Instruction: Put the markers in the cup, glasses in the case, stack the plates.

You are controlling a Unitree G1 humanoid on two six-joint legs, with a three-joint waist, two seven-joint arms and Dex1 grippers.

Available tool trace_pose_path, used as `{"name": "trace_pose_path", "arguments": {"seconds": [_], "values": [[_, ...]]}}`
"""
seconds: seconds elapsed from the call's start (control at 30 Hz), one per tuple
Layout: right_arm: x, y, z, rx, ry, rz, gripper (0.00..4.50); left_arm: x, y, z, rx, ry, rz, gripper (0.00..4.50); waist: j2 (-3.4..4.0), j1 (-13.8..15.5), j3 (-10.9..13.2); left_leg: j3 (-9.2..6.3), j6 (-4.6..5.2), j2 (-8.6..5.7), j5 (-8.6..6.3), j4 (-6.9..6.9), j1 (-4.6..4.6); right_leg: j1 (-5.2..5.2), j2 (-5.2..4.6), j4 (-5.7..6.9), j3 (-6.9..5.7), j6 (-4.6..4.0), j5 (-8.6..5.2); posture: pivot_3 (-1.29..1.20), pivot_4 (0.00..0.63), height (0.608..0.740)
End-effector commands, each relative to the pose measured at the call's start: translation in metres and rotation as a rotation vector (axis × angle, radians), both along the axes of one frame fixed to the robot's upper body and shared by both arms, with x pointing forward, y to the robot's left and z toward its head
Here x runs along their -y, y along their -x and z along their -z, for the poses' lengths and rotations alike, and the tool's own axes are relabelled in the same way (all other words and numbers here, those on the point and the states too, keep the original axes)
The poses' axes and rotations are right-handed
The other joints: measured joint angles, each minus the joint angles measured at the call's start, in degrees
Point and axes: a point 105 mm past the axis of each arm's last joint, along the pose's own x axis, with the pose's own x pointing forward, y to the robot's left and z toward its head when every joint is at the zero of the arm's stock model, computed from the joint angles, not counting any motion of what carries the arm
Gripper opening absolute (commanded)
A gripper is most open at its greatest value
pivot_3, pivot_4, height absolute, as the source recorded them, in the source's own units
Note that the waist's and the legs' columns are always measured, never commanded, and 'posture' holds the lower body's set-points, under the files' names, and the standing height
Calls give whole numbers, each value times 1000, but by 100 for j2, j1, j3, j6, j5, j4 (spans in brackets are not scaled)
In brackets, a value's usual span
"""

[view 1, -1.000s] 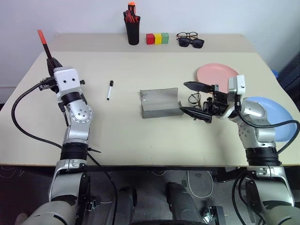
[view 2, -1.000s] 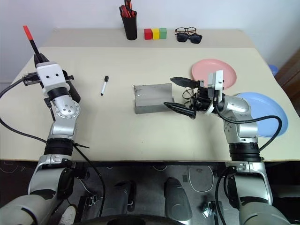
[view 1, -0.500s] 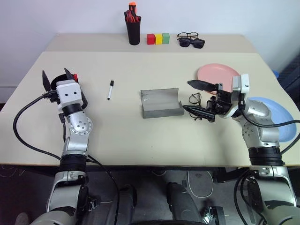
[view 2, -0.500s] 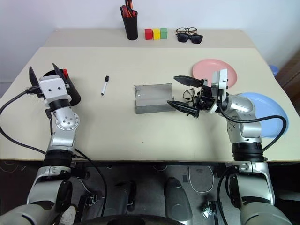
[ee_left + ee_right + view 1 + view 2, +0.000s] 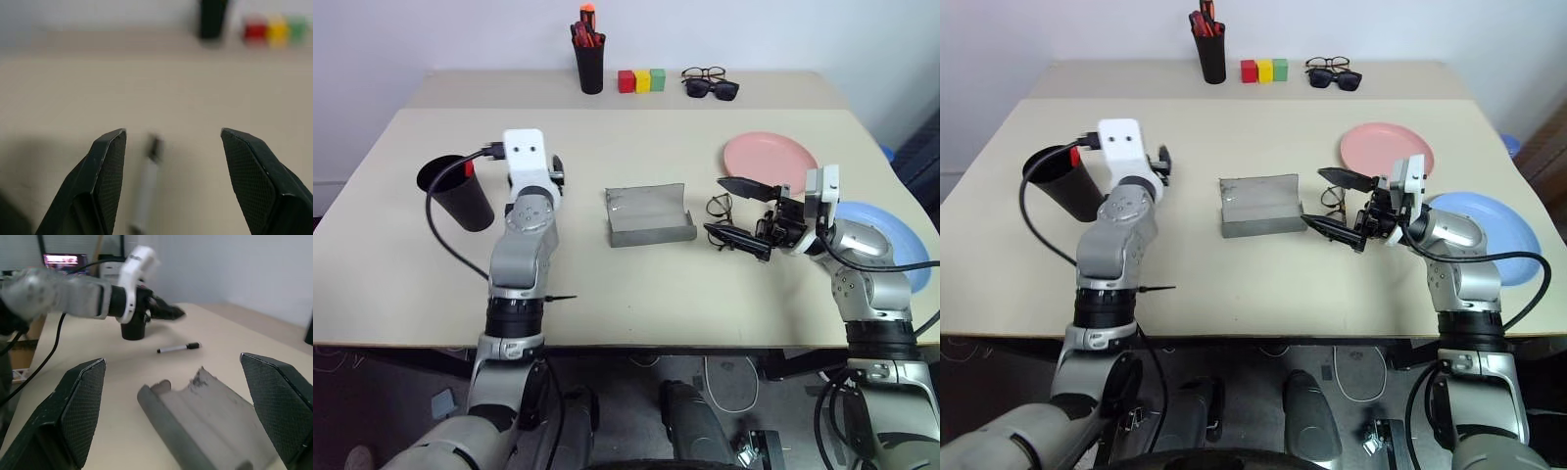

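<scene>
Your left gripper (image 5: 171,181) hangs spread and empty over the desk (image 5: 607,284), with the white marker (image 5: 145,191) lying between its fingers. At its 9 o'clock stands the cup (image 5: 457,192), what looks like the red marker (image 5: 468,167) poking up at its rim. Your right gripper (image 5: 736,209) is spread wide too, the glasses (image 5: 721,206) lying by its tips. The open case (image 5: 649,214) sits at their 9 o'clock. The pink plate (image 5: 769,155) and blue plate (image 5: 891,245) lie apart.
</scene>
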Motion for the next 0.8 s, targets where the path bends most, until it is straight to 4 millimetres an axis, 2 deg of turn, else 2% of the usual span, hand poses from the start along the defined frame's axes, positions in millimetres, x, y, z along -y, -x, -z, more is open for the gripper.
{"name": "trace_pose_path", "arguments": {"seconds": [0.03, 0.13, 0.37, 0.53, 0.8], "values": [[4, 6, -16, 66, -8, 17, 4500, -17, -12, 12, -139, 47, -81, 3119, 0, -26, 0, 0, 0, 1, 0, 0, 1, 0, 0, 0, 0, 0, 0, 0, 150, 740], [6, 8, -15, 65, -9, 33, 4500, -26, -26, 13, -197, 44, -140, 3119, -3, -25, 2, -1, 0, 1, 0, 0, 1, -1, 1, 0, 0, 0, 0, 0, 150, 740], [9, 10, -13, 68, -15, 61, 4500, -32, -50, 3, -236, 33, -166, 3119, -6, 52, 3, 0, -1, 0, 0, -4, -7, -1, -1, -12, -1, 2, -1, 0, 150, 740], [11, 12, -12, 70, -21, 81, 4500, -31, -58, 4, -247, 15, -146, 3119, -6, 58, 4, 0, -1, -1, 0, -10, -7, -1, -2, -15, -2, 3, -1, 0, 150, 740], [13, 14, -11, 74, -26, 99, 4500, -26, -58, 20, -304, 84, -127, 3119, -7, 33, 4, 0, -2, -1, 0, -10, -7, -3, -2, -13, -2, 3, -2, 0, 150, 740]]}}
